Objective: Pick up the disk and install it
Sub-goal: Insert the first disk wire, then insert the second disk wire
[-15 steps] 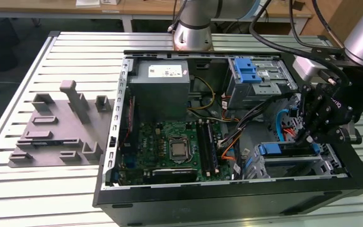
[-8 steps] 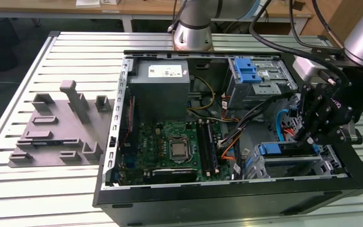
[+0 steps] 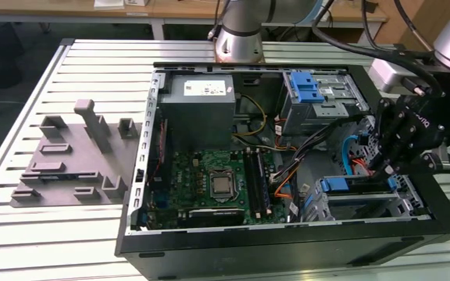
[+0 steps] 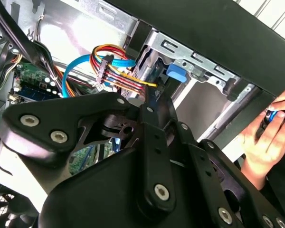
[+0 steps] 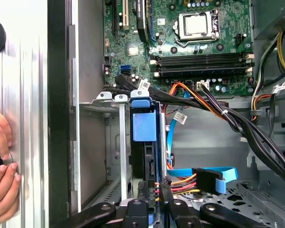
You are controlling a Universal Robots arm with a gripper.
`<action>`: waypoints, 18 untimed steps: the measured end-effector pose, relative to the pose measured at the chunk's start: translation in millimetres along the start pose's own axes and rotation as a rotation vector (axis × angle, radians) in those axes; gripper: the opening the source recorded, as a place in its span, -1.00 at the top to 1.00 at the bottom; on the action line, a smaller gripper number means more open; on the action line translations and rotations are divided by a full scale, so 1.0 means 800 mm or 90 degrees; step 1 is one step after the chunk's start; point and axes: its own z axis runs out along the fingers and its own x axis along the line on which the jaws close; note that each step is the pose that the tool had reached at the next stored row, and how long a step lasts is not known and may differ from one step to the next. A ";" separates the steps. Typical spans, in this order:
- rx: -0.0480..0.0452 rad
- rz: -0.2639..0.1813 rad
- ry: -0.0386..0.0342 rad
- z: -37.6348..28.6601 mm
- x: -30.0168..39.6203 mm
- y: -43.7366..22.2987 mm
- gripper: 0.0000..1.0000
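Bench: we see a slatted metal bench (image 3: 92,234) carrying an open black computer case (image 3: 287,246), our landmark, with a grey moulded fixture (image 3: 68,164) lying on the slats outside the case's side wall.
Case interior: we make out a green motherboard (image 3: 213,187) on the case floor, a grey power-supply box (image 3: 201,111) in a corner next to it, and bundles of coloured cables (image 5: 199,180) running across the middle.
Disk: we find the disk (image 5: 145,137) standing on edge in the metal drive cage (image 5: 109,142) at the case's corner, its blue bracket facing up out of the cage; in the exterior view that blue bracket (image 3: 338,185) sits in the same cage.
Claw: the claw (image 5: 152,199) hangs inside the case, directly over the end of the disk, with its two black fingers (image 5: 141,194) close together on either side of the disk's edge; we cannot tell whether they actually clamp it.
Person: two hands hold a small dark and blue object just outside the case wall, beside the drive cage.
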 end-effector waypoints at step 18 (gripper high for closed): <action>0.0000 0.000 0.0000 -0.0028 0.0003 0.0001 0.79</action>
